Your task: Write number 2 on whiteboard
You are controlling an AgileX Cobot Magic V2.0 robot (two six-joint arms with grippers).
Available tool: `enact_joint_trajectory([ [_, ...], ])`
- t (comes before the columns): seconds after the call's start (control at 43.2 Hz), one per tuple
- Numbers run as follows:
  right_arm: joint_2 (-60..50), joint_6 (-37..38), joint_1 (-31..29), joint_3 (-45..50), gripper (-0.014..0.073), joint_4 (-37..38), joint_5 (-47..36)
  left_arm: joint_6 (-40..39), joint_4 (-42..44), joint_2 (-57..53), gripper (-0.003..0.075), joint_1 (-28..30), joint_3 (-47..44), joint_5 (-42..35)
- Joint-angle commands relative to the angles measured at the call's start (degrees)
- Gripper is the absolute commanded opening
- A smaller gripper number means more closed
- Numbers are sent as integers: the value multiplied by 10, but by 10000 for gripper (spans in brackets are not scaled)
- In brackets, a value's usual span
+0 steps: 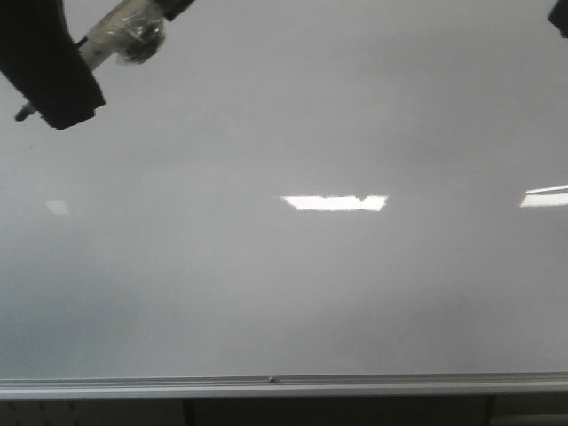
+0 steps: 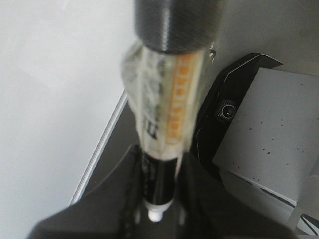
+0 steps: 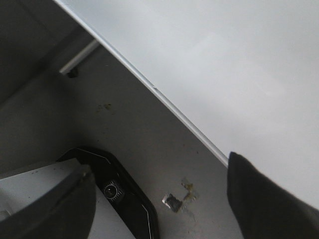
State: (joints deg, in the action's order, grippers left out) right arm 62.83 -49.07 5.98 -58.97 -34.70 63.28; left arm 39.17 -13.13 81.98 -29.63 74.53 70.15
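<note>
The whiteboard (image 1: 284, 293) is a large glossy white-grey board that fills the front view, with a silver rim (image 1: 284, 384) along its lower edge. I see no written "2" on it, only bright light reflections. My left gripper (image 1: 55, 84) is at the top left, shut on a marker (image 1: 120, 40) wrapped in clear tape, its tip (image 1: 21, 114) pointing down-left close to the board. In the left wrist view the marker (image 2: 167, 119) sits between the fingers (image 2: 159, 199). My right gripper (image 3: 159, 199) is open and empty, beside the board's edge (image 3: 164, 102).
Below the board's rim is a dark frame (image 1: 337, 413). The right wrist view shows grey floor (image 3: 124, 134) with a scrap of tape (image 3: 173, 200) and a black-edged robot base with a camera (image 3: 113, 190). The right arm shows only as a dark corner (image 1: 559, 18).
</note>
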Motion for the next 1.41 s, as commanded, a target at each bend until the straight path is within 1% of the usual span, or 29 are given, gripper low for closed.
enact_joint_trajectory([
  [0.0, 14, -100, 15, -35, 572, -74, 10, 17, -16, -21, -13, -35, 28, -6],
  [0.092, 31, -135, 61, -53, 572, -79, 8, 24, -14, -21, -13, -66, 36, -8],
  [0.231, 65, -137, 135, -97, 572, -59, 8, 24, -13, -20, -13, -99, 36, -10],
  [0.324, 84, -148, 177, -129, 571, -45, 8, 25, -11, -19, -13, -110, 36, -16],
  [0.393, 97, -153, 198, -152, 558, -45, 8, 25, -11, -17, -13, -112, 36, -16],
  [0.578, 136, -153, 230, -204, 490, -45, 12, 25, -11, -12, -13, -112, 36, -16],
  [0.763, 168, -153, 244, -231, 488, -46, 15, 25, -11, -12, -13, -112, 36, -16],
  [0.994, 176, -153, 258, -231, 477, -45, 20, 25, -10, -12, -13, -112, 36, -18],
  [1.064, 176, -153, 258, -231, 421, -45, 24, 25, -9, -12, -13, -112, 36, -18],
  [1.087, 176, -153, 258, -231, 378, -45, 24, 25, -9, -12, -13, -112, 36, -18],
  [1.202, 176, -152, 258, -231, 218, -45, 25, 25, -9, -12, -13, -112, 36, -19],
  [1.272, 176, -152, 258, -231, 144, -45, 25, 25, -9, -12, -12, -112, 36, -20],
  [1.387, 177, -152, 258, -231, 69, -45, 25, 25, -9, -12, 14, -112, 36, -22],
])
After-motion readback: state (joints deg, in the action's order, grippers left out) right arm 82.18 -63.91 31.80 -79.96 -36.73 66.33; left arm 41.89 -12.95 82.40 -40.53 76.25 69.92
